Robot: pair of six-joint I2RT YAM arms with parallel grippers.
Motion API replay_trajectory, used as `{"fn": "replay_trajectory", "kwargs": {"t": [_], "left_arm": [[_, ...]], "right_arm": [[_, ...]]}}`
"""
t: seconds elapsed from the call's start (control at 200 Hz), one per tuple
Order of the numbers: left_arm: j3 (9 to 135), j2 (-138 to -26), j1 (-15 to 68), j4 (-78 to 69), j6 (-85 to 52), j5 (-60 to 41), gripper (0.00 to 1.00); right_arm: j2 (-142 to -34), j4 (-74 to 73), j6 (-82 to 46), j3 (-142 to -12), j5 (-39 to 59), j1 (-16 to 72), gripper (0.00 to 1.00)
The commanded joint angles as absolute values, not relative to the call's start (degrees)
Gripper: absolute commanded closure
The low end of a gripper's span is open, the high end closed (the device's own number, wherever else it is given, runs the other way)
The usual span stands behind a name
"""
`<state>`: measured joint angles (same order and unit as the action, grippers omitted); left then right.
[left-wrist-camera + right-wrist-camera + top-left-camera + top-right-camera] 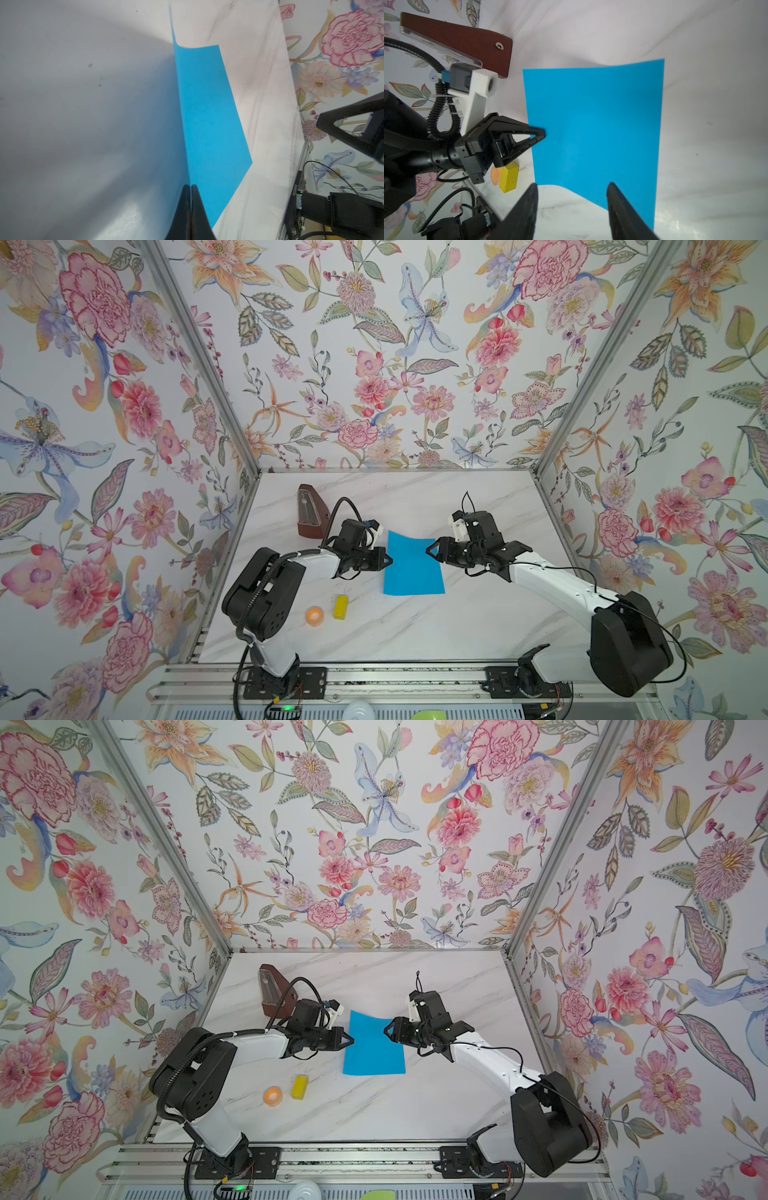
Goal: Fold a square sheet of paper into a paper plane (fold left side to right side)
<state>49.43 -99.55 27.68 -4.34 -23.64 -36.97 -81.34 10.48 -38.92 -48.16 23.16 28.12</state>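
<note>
Broadly, the white marble-patterned table [415, 635] carries everything. The bright blue, thin square sheet of paper [413, 568] lies near its middle between the two arms, not yet folded and mostly flat, with its left border curling up off the surface. A dark brown wooden metronome [309, 512] stands toward the far left, apart from the sheet. The left tool [390, 561] sits at the sheet's left edge with its jaws pressed together, and the left wrist view suggests they pinch that raised border. The right tool [429, 549] hangs at the right edge with its jaws apart and nothing between them. A small yellow rectangular block [340, 607] and a smaller orange ring-shaped roll [314, 615] rest near the left arm, clear of the paper. The main risk, as I judge it, is the whole sheet sliding across the smooth table when the left side is carried over, because nothing pins the right side. The edges would then meet askew and the crease would run crooked. A shallow pinch could also let the thin paper slip free mid-swing, or a hard pull could tear or crumple it. The right tool's spread jaws could snag the incoming edge.
</note>
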Motion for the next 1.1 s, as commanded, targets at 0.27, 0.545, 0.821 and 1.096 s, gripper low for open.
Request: {"fn": "replay_trajectory", "kwargs": {"t": [0.27, 0.545, 0.821, 1.096], "left_arm": [[56.54, -102.89, 23.78, 18.12, -8.8, -34.32, 1.0], [57.13, -102.92, 22.41, 18.81, -9.47, -33.07, 1.0], [56.43, -102.48, 22.25, 17.6, -11.57, -33.11, 1.0], [55.5, -101.67, 22.24, 16.72, -13.59, -33.34, 1.0]], "right_arm": [[-95.83, -0.71, -43.73, -46.74, 36.96, 25.97, 0.75], [-99.84, -3.13, -44.78, -45.4, 37.28, 25.32, 0.84], [-102.54, -6.66, -45.89, -43.51, 37.92, 25.32, 0.87], [-103.89, -6.66, -45.67, -42.66, 37.71, 25.39, 0.88]]}}
